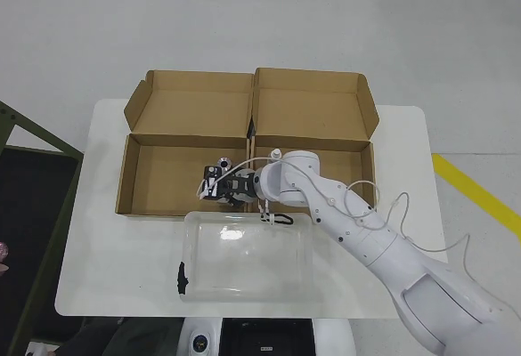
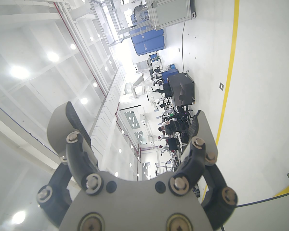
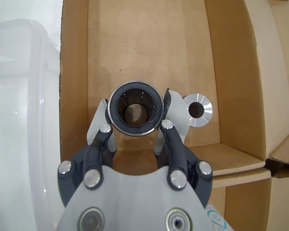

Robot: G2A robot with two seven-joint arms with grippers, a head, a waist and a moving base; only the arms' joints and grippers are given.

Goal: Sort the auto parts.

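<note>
My right gripper (image 3: 136,109) is shut on a black cylindrical bearing sleeve (image 3: 136,108), held end-on above the floor of the left cardboard box (image 3: 147,37). In the top view that gripper (image 1: 214,185) hangs over the right part of the left box (image 1: 158,178). A shiny metal disc with a centre hole (image 3: 198,112) lies on the box floor just beside the gripper; in the top view the disc (image 1: 223,164) lies just behind the gripper. My left gripper (image 2: 134,123) is open, empty and aimed up into the room.
A second open cardboard box (image 1: 340,173) adjoins on the right. A clear plastic bin (image 1: 247,258) stands in front of the boxes, with a small black part (image 1: 181,278) at its left rim. A dark green rack (image 1: 11,187) stands left of the white table (image 1: 91,267).
</note>
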